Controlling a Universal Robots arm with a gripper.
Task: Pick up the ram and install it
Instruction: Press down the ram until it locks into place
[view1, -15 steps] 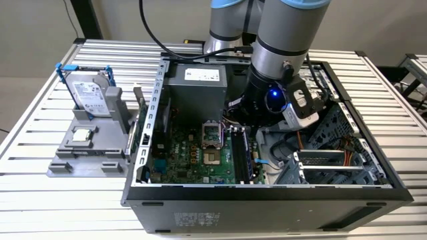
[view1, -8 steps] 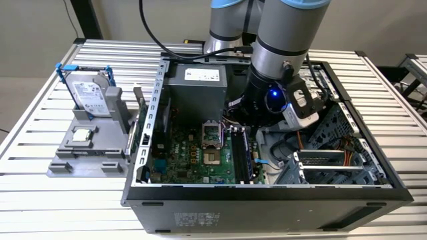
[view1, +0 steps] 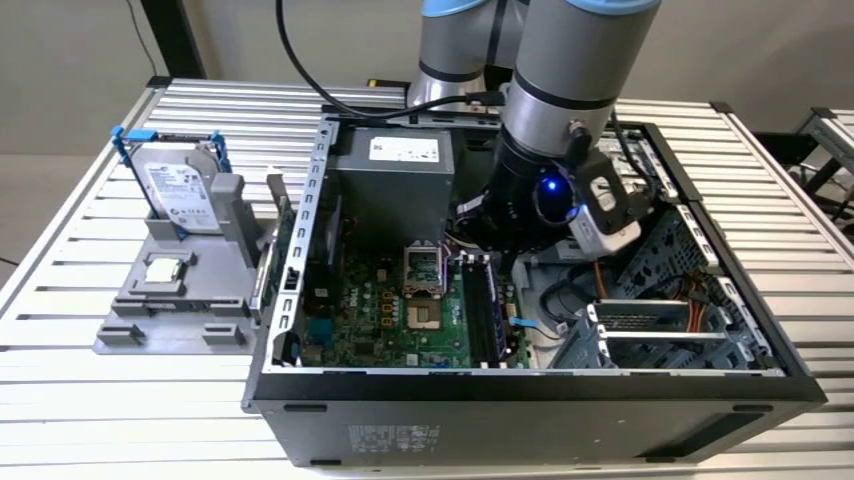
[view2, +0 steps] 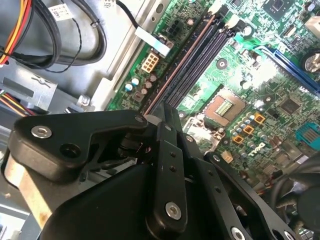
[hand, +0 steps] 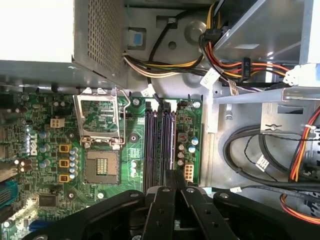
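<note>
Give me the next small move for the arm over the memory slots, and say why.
Probably a short, straight push down toward the motherboard. The end effector sits right over the black memory slots, and a thin dark stick, seemingly the ram, runs edge-on along one slot beneath it. Whether it is fully seated cannot be told, so keep it gentle.

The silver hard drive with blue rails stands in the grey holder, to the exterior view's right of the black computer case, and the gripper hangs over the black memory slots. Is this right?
The side is wrong: the exterior view shows the silver hard drive in the grey holder left of the black computer case. The gripper does hang over the black memory slots.
</note>
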